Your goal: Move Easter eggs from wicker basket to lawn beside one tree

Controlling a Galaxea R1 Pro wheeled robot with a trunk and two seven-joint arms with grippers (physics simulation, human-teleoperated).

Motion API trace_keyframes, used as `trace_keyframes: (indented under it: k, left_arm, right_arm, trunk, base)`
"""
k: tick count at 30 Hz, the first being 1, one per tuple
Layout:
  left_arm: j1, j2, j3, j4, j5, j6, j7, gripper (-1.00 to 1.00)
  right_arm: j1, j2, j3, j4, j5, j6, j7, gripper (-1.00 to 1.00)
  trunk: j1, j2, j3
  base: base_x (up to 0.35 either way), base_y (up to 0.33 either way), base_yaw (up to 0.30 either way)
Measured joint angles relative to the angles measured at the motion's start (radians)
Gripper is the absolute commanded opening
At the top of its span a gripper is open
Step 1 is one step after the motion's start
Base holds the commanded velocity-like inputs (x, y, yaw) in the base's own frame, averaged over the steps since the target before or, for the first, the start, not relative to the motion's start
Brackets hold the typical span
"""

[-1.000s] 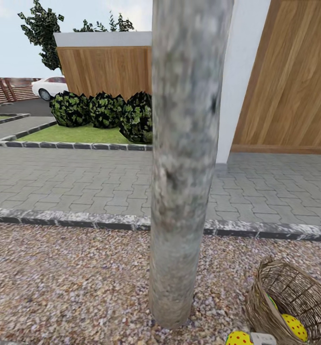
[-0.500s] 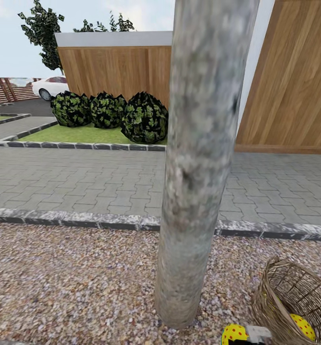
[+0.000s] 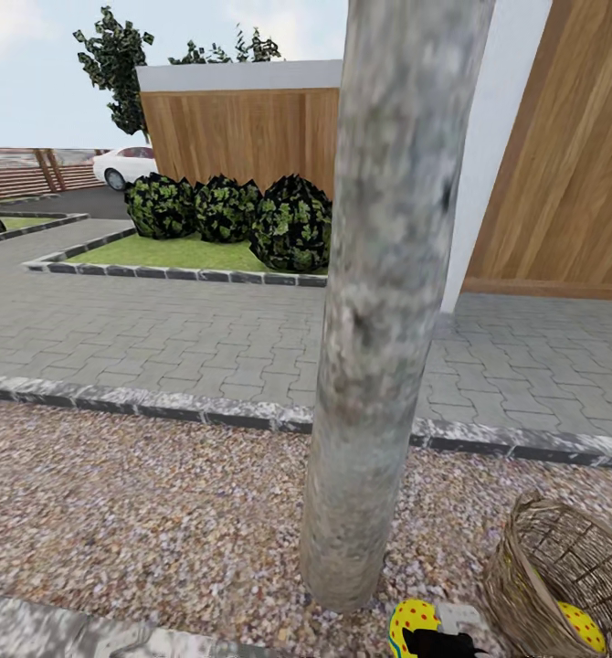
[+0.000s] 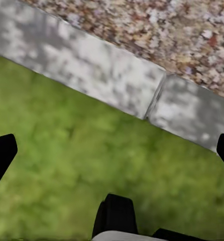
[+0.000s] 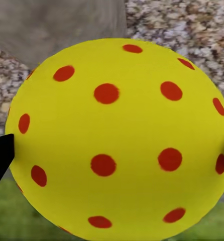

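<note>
Flat, even daylight all round me
Soft rendered textures; my wrist views blur the grass up close

- Pebble gravel strip across the foreground, edged by a grey stone kerb on its far side.
- Grey paving of interlocking blocks beyond the kerb.
- Wooden slatted wall with a pale cap at the back; another timber wall at the right beside a white pillar.
- Three dark round shrubs in a row.
- White car far off, left.
- Pale blue, cloudy sky; even daylight.
</note>
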Motion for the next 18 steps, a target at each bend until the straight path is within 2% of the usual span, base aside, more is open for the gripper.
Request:
trace_keyframes:
  k: [4,10,13,18]
  left_arm:
    - [0.0,-0.001,0.0,0.0,0.0,0.0,0.002,1.0]
    - [0.0,0.003,0.001,0.0,0.003,-0.001,0.004,1.0]
    - [0.0,0.0,0.002,0.0,0.003,-0.001,0.005,1.0]
    - [0.0,0.0,0.002,0.0,0.003,-0.001,0.007,1.0]
  right_arm:
    - [0.0,0.0,0.0,0.0,0.0,0.0,-0.001,-1.0]
    - [0.0,0.0,-0.001,0.003,-0.001,-0.001,-0.006,-1.0]
    - [0.001,0.0,-0.001,0.005,-0.003,-0.001,-0.007,-1.0]
    - [0.002,0.0,-0.001,0.005,-0.003,-0.003,-0.008,-1.0]
  trunk:
    - [0.0,0.0,0.0]
    - [0.0,0.0,0.0]
    - [0.0,0.0,0.0]
    - [0.0,0.0,0.0]
  base:
    - [-0.309,-0.041,0.002]
    - [-0.096,-0.032,0.002]
    - [-0.206,-0.19,0.197]
    - [-0.017,-0.159,0.172]
